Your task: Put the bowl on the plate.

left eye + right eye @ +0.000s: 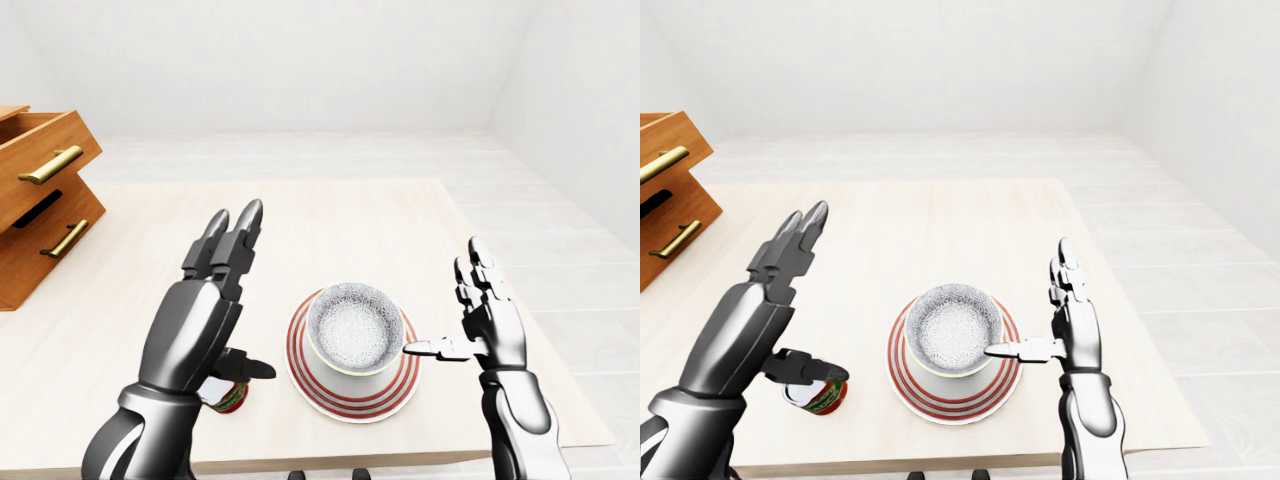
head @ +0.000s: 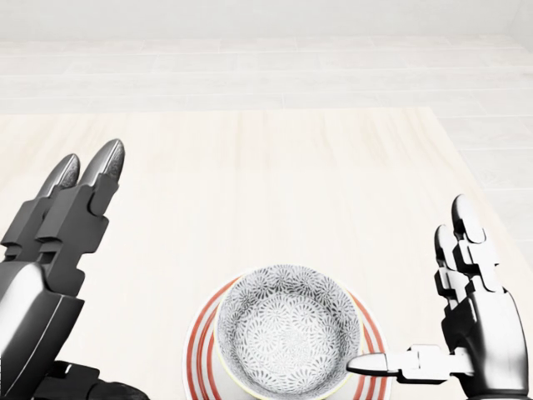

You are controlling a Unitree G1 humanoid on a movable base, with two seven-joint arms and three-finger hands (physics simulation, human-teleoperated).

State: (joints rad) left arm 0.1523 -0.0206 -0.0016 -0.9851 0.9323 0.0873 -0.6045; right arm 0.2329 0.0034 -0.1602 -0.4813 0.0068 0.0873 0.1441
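A grey flower-patterned bowl (image 2: 287, 333) sits upright inside a white plate with red rings (image 2: 200, 346), low in the head view. My left hand (image 1: 242, 288) is open and raised to the left of the plate, fingers stretched up and thumb out, touching neither dish. My right hand (image 1: 445, 300) is open just right of the bowl. Its fingers point up and its thumb (image 2: 375, 364) points at the bowl's rim, very close to it. Nothing is held in either hand.
A small red can (image 1: 820, 394) stands on the pale wooden table (image 1: 330, 220) by my left thumb, left of the plate. A wooden drawer unit (image 1: 45, 190) with brass handles stands at the table's left. The table's near edge runs just below the plate.
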